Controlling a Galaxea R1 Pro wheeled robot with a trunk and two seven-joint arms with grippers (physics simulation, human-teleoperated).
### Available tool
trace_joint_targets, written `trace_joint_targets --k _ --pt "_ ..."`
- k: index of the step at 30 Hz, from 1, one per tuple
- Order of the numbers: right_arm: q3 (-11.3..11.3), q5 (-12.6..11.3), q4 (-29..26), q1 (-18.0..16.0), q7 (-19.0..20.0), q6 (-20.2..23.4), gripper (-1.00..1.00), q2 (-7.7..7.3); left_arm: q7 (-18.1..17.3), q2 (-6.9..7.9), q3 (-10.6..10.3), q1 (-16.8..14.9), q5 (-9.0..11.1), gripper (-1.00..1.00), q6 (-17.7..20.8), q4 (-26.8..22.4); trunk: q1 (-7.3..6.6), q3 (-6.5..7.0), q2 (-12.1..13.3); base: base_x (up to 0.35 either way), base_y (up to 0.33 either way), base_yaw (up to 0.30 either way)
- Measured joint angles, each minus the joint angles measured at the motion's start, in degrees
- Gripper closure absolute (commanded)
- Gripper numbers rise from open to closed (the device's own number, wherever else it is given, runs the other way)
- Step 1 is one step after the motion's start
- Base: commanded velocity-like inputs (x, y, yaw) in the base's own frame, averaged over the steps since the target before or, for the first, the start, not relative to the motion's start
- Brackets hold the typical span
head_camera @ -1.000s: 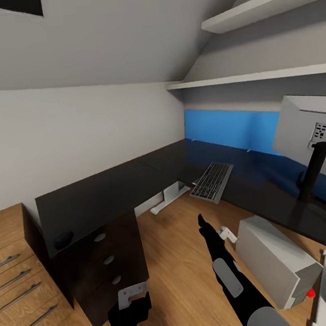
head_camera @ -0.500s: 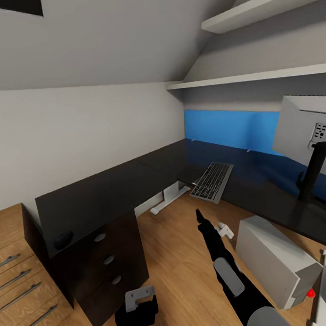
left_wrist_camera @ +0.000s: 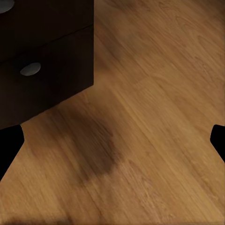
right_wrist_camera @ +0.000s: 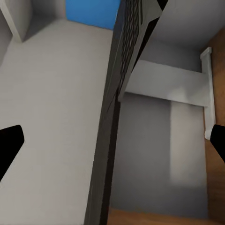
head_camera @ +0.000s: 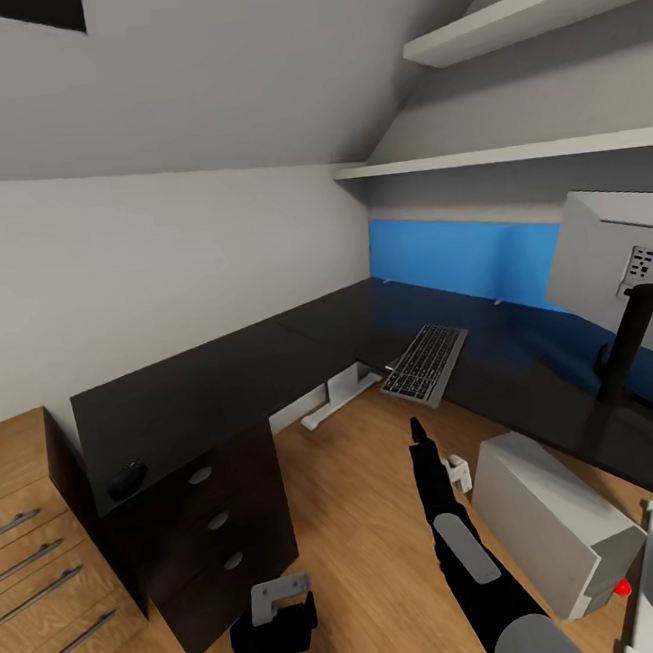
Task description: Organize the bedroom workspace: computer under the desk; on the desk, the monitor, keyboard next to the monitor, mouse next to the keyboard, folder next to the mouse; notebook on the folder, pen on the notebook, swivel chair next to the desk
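Left gripper [head_camera: 280, 598] hangs low at about seven o'clock in the head view, over the wooden floor [head_camera: 357, 524] beside the dark drawer unit [head_camera: 213, 539]; its wrist view shows two black fingertips [left_wrist_camera: 9, 145] at opposite edges, spread wide with nothing between them, and two of the unit's round knobs, where the head view counts three. Up from there at nine o'clock, one small black mouse [head_camera: 127, 478] sits on the left end of the black L-shaped desk [head_camera: 221, 378]. Toward the centre, one grey keyboard [head_camera: 426, 363] with dark keys lies tilted on the desk's edge, overhanging it. Right gripper [head_camera: 419, 437], at five o'clock, points up toward that keyboard; its wrist view shows both fingertips [right_wrist_camera: 9, 140] far apart and empty, with the keyboard's key side seen nearly edge-on. Further right, one pale grey computer [head_camera: 554, 529] lies under the desk, and one white monitor [head_camera: 622, 265] stands at three o'clock on a black stand, back toward the camera.
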Motion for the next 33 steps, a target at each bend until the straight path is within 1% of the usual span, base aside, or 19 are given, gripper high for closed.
trace_joint_targets --k 15,21,26,32,33 --pt "0.0 -0.3 0.1 0.0 0.0 -0.2 -1.00 0.00 0.0 0.00 0.0 0.0 0.0 -1.00 0.0 0.1 0.00 0.00 0.0 0.000 0.000 0.000" --pt "0.0 -0.3 -0.1 0.0 0.2 -0.2 -1.00 0.00 0.1 -0.16 0.0 0.0 0.0 -1.00 0.0 -0.3 1.31 -1.07 -2.4 0.000 0.000 0.000" --pt "0.0 -0.2 -0.1 0.0 1.4 -0.2 -1.00 0.00 0.1 -0.17 0.0 0.0 0.1 -1.00 0.0 -0.2 2.41 -1.97 -4.4 0.000 0.000 0.000" --pt "0.0 0.5 -1.7 0.1 2.0 -0.1 -1.00 0.00 0.1 -0.13 0.0 0.0 0.2 -1.00 0.0 -0.1 3.73 -3.05 -6.8 0.000 0.000 0.000" --pt "0.0 0.7 -2.1 0.1 2.0 -0.1 -1.00 0.00 0.1 -0.12 0.1 0.0 0.2 -1.00 0.0 -0.1 3.73 -3.05 -6.8 0.000 0.000 0.000"
